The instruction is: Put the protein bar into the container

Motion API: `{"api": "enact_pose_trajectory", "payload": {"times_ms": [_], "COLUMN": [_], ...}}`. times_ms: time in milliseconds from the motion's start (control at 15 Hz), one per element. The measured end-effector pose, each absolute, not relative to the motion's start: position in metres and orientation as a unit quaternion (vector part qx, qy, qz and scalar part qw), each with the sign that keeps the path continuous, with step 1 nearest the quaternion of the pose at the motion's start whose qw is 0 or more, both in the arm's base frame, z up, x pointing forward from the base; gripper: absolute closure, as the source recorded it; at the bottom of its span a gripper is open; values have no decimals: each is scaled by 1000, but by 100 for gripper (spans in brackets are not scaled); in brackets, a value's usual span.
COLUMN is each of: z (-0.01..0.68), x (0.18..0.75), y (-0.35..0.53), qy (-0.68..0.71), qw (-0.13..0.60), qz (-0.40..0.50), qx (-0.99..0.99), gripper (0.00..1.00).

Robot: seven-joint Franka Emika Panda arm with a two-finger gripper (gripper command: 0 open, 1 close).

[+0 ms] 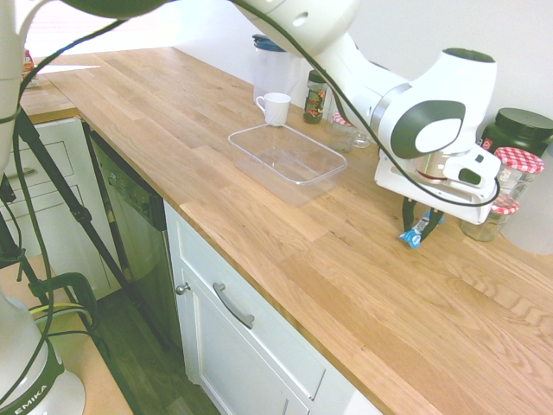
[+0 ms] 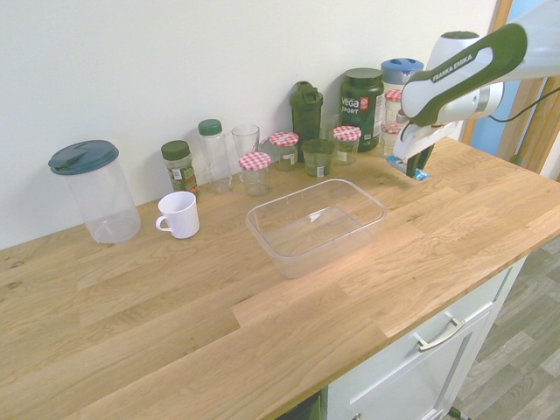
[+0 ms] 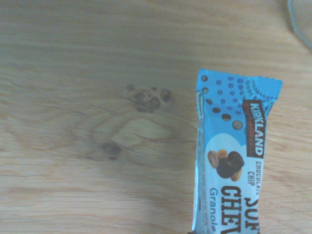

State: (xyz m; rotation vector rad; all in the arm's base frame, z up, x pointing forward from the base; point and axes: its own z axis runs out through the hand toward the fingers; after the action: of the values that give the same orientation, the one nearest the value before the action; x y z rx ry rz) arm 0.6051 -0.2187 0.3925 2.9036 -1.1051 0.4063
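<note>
I have the gripper (image 1: pixel 421 226) down low over the wooden counter (image 1: pixel 346 285), and its fingers are clamped on the protein bar (image 1: pixel 416 233), which hangs from them with its lower end touching or just above the wood; I cannot tell which. In the wrist view the bar (image 3: pixel 234 161) shows its blue wrapper with dark dots, a Kirkland label and a crimped end, against bare wood with a dark knot (image 3: pixel 146 97) beside it. The container (image 1: pixel 287 154) sits open and lidless on the counter, well apart from the gripper, with nothing in it that I can see. In the second exterior view the container (image 2: pixel 317 223) lies in front of a row of jars; the white mug (image 2: pixel 179 214) stands beside it, and a jar with a red-checked lid (image 2: pixel 255 172) is just behind it. The dark green tub (image 2: pixel 361 107) stands behind the container, toward the gripper (image 2: pixel 418 166), and the bar (image 2: pixel 419 172) shows as a small blue patch under the fingers
</note>
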Motion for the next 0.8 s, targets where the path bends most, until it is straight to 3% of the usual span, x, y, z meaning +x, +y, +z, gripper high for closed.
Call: {"api": "enact_pose_trajectory", "payload": {"times_ms": [333,800], "z": [477,478], "x": [547,473], "y": [-134,42], "qy": [-303,-257], "qw": [-9,7], "qz": [170,178], "qx": [937,950], "gripper": [100,100]}}
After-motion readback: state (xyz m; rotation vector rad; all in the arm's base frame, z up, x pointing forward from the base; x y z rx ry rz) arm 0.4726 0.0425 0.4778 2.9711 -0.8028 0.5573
